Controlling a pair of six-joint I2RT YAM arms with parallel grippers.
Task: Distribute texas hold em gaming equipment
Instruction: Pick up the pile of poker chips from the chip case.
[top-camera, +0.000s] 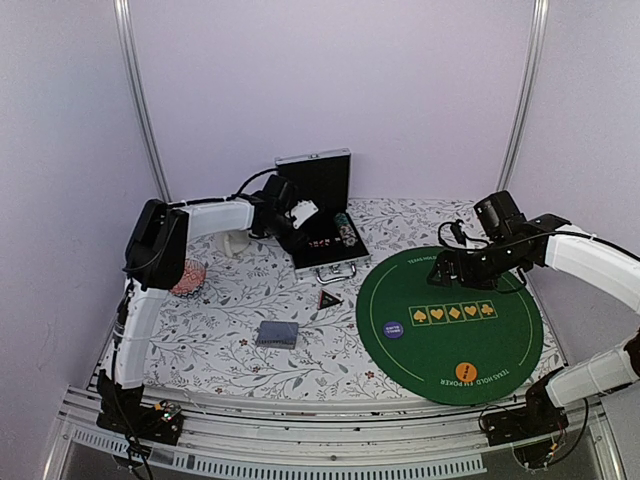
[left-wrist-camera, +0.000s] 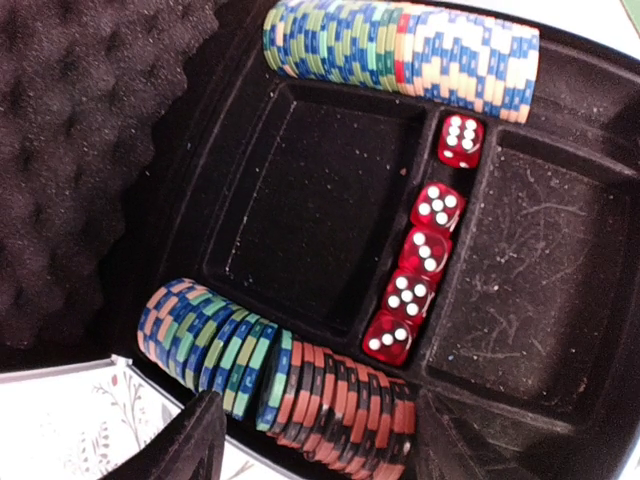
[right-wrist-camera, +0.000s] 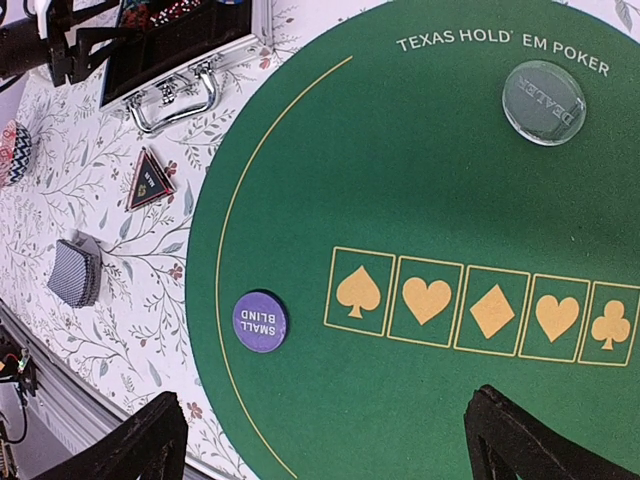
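left gripper hovers over the open case, jaws partly apart, holding nothing. below it, rows of striped chips and five red dice sit in their slots. right gripper hangs wide open and empty above the green mat. on the mat lie a clear dealer disc, a purple small-blind disc and an orange disc. off the mat, on the flowered table, rest the deck of cards and a dark triangular marker. judging by this, the discs are placed, while chips and cards are not yet handed out.
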